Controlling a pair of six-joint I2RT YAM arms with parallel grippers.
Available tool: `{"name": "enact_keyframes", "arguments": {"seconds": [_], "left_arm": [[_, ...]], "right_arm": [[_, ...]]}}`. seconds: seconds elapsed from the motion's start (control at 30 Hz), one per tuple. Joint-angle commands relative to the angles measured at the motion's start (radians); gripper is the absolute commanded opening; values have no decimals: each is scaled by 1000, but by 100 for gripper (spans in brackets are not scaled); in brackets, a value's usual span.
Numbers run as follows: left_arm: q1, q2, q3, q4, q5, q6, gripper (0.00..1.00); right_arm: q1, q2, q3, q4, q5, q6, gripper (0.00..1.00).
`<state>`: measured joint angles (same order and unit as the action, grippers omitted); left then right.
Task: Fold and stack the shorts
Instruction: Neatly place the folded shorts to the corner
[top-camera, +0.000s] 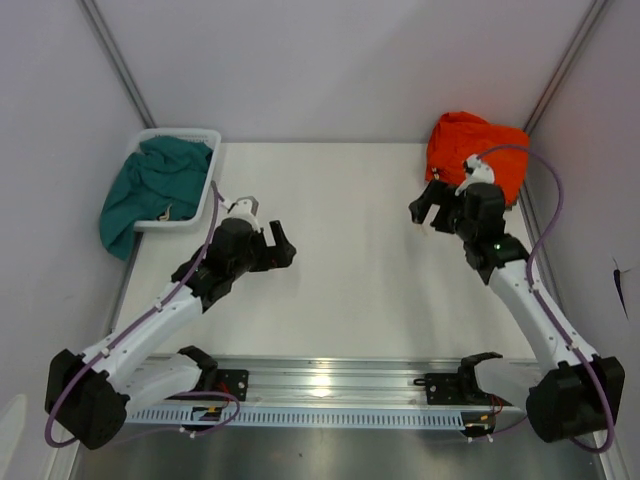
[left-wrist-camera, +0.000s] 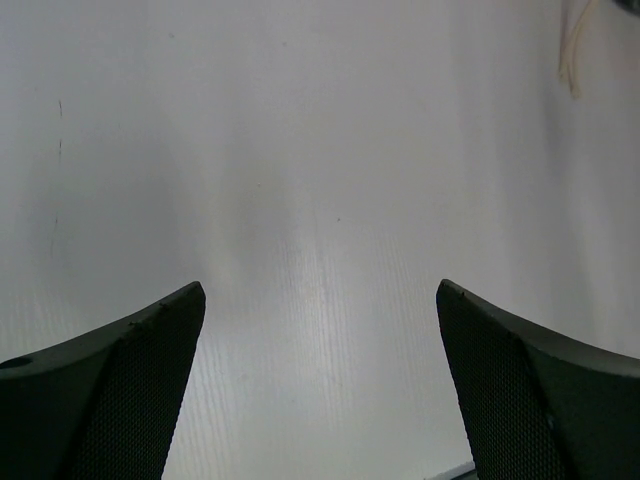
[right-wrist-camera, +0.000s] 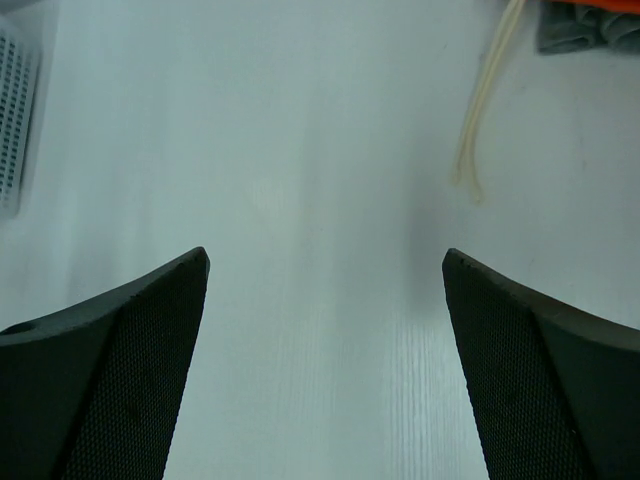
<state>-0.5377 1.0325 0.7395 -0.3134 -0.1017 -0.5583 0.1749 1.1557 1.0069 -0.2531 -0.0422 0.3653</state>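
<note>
A white table (top-camera: 340, 260) walled in by pale panels fills the overhead view, its middle bare between our two arms. At the far left corner sits a white basket (top-camera: 205, 134), and a teal garment (top-camera: 150, 190) spills out of it and over its near-left rim, its long axis running diagonally from the basket toward the table edge. At the far right corner the orange shorts (top-camera: 470, 140) lie folded on a stack; we cannot tell how neatly they are folded.

Our right gripper (top-camera: 425, 212) hangs just in front of that stack, jaws spread wide and holding nothing. Its wrist view shows bare table between the fingers, with the white drawstring (right-wrist-camera: 485, 110) trailing off to the upper right.

Our left gripper (top-camera: 283, 245) is likewise wide apart and empty over bare table. The teal garment lies beyond it and to its left, well apart from the right arm, so we judge the left arm the nearer one for fetching it.
</note>
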Motion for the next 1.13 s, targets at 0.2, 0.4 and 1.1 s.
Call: {"name": "enact_keyframes", "arguments": {"seconds": [0.2, 0.4, 1.1], "left_arm": [[-7, -245, -225, 190, -30, 8, 99], [-7, -440, -431, 309, -66, 72, 99], [-7, -486, -442, 307, -125, 115, 99]], "right_arm": [[241, -279, -402, 310, 110, -11, 100], [316, -375, -619, 445, 200, -20, 99], [365, -357, -673, 534, 219, -68, 97]]}}
